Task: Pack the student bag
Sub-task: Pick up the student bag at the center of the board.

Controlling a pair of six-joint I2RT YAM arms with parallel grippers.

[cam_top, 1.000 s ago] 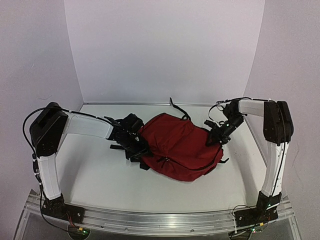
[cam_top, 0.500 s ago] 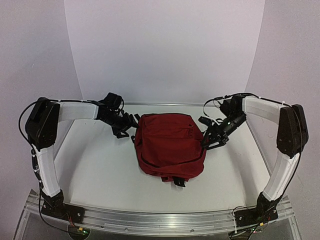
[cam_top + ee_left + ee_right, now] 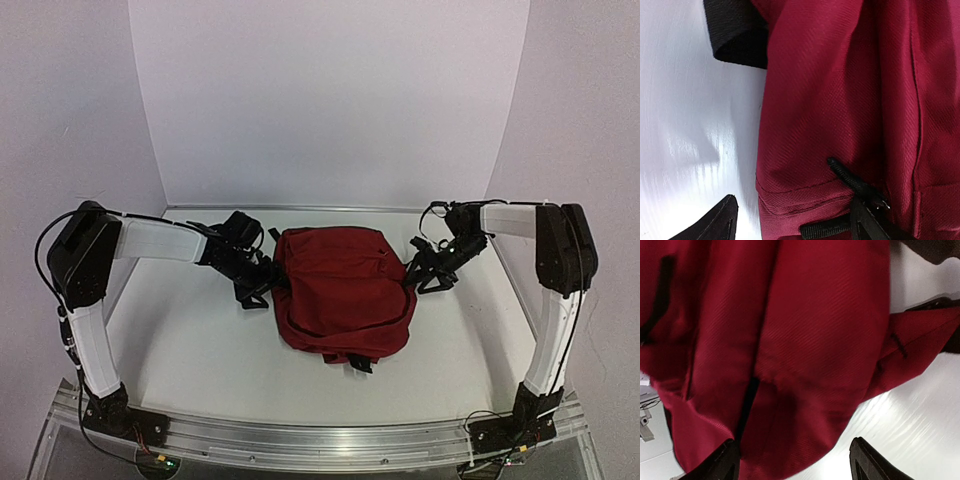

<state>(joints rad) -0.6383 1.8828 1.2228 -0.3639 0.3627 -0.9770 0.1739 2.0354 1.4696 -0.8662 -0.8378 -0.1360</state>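
Note:
The student bag (image 3: 340, 290) is a dark red fabric backpack lying flat in the middle of the white table, closed side up, with black straps poking out at its near edge (image 3: 358, 362). My left gripper (image 3: 262, 284) is at the bag's left edge. In the left wrist view (image 3: 795, 227) its jaws stand wide apart with the bag's hemmed corner (image 3: 805, 190) and a black zipper pull (image 3: 855, 182) between them. My right gripper (image 3: 416, 274) is at the bag's right edge, and in the right wrist view (image 3: 795, 465) it is open with red fabric (image 3: 805, 365) bulging between the fingers.
White walls close the table in at the back and both sides. A metal rail (image 3: 320, 440) runs along the near edge by the arm bases. A black strap end (image 3: 737, 35) lies on the table beside the bag's left side.
The bag has gone from lying skewed to the right to lying square with its straps toward me. My left gripper has come back in to its left edge. My right gripper stays at its right edge.

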